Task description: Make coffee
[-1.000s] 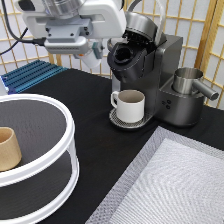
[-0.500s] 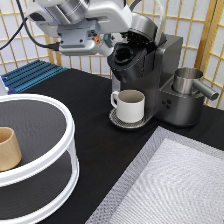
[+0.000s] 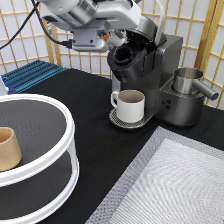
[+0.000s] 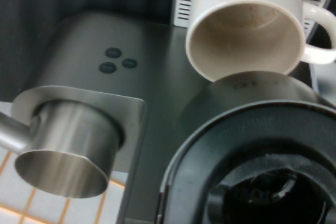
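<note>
Arm shifted right over glossy black coffee maker point(image 3: 142, 60), jaws' state unclear, round white mug point(image 3: 131, 105) beneath

The arm point(image 3: 82, 15) is glossy white and light grey with rounded segments, a boxy grey hand, and a black cable point(image 3: 22, 27) trailing off it.

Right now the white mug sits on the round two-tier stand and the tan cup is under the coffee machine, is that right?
Not quite: they are swapped. In the exterior view the white mug stands under the coffee machine, and the tan cup sits on the round two-tier stand. The gripper is in view there.
</note>
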You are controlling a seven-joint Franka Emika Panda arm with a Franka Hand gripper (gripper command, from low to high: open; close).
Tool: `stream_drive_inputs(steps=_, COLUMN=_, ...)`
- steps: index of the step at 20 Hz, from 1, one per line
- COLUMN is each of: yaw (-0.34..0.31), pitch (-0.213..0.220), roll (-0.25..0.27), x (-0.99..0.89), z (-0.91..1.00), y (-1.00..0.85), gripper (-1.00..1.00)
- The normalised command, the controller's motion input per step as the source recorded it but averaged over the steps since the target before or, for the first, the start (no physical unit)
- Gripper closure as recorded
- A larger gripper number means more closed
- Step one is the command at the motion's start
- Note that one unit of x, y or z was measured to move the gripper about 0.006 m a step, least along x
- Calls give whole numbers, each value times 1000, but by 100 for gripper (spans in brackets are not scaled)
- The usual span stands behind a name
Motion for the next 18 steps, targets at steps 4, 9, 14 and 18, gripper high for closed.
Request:
stream_drive_inputs(steps=4, yaw=-3, pitch=155, roll=-56, x=32, z=7, y=489, gripper=100)
stream_drive_inputs(steps=9, yaw=0, pitch=145, roll=-80, x=72, z=-27, y=374, gripper=100)
stream_drive_inputs(steps=14, yaw=-1, pitch=125, roll=-76, x=-2, z=-3, y=182, gripper=100)
stream_drive_inputs(steps=18, yaw=-18, pitch=98, roll=-68, x=-4, z=-59, y=41, gripper=100)
